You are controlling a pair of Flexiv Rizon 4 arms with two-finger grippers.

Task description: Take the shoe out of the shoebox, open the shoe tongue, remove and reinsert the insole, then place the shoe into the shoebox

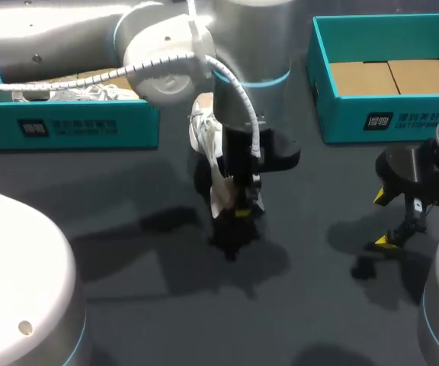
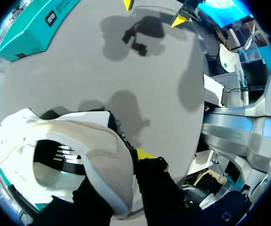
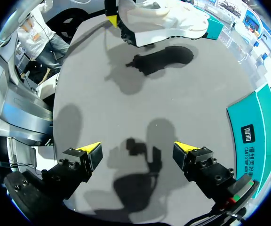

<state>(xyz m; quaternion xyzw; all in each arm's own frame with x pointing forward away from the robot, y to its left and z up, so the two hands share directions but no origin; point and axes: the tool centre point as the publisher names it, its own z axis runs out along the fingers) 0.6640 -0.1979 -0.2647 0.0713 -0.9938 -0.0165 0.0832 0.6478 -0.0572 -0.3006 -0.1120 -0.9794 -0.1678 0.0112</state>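
The left gripper (image 1: 239, 204) hangs just right of the middle of the head view, clamped on the white shoe (image 1: 204, 131). In the left wrist view one yellow-tipped finger (image 2: 145, 154) presses the outside of the shoe's rim. The other finger goes down inside the opening, so the rim is pinched between the two. The shoe's opening faces the wrist camera. The shoe is held off the grey table (image 1: 128, 305), and in the right wrist view its shadow lies on the tabletop apart from the sole.

The right gripper (image 1: 384, 221) is at the lower right of the head view, low over the table. Its fingers (image 3: 92, 149) stand wide apart with nothing between them, and only their shadow lies on the surface ahead.

One teal shoebox (image 1: 379, 114) sits at the upper right of the head view, open, with its brown cardboard floor showing. A second teal box (image 1: 75, 126) sits at the upper left, partly hidden under the left arm, with something white crumpled inside.
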